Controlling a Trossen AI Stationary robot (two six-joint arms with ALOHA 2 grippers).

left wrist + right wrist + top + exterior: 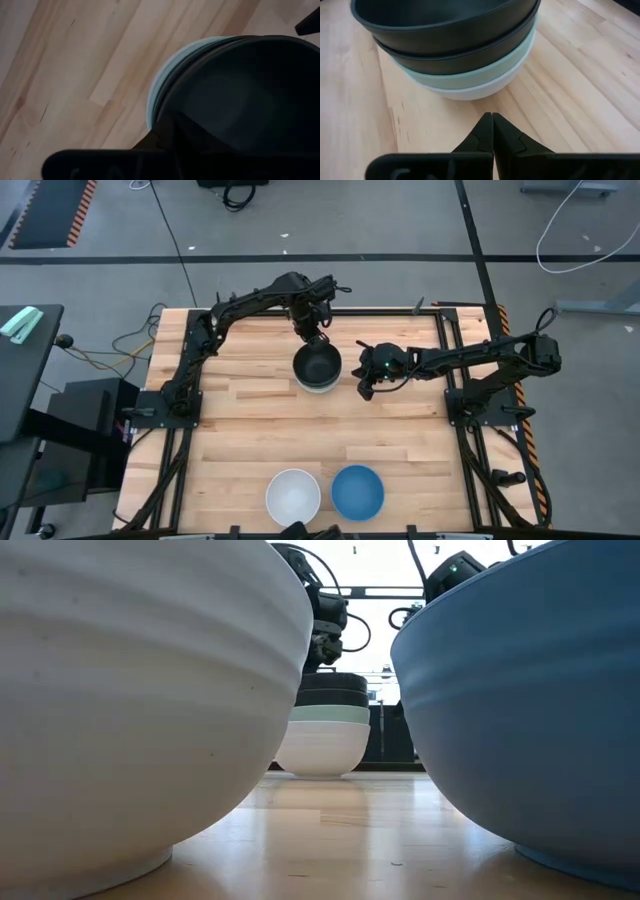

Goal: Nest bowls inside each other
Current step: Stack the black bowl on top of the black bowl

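A stack of bowls stands on the table's far middle: a white one at the bottom, then a mint one, then two black ones. A lone white bowl and a blue bowl sit side by side at the near edge. My left gripper is shut, and its tips are over the far rim of the top black bowl. My right gripper is shut just right of the stack. It is low over the wood and its tips point at the stack's base without reaching it. My left gripper comes from above, pointing down at the far rim of the top black bowl. Its dark fingers blend with the dark bowl, so I cannot tell whether they touch it.
Bare wood lies between the stack and the two near bowls, and on the table's left and right sides. In the low view the white bowl and the blue bowl fill the foreground, with the stack between them. Cables lie on the floor beyond the table.
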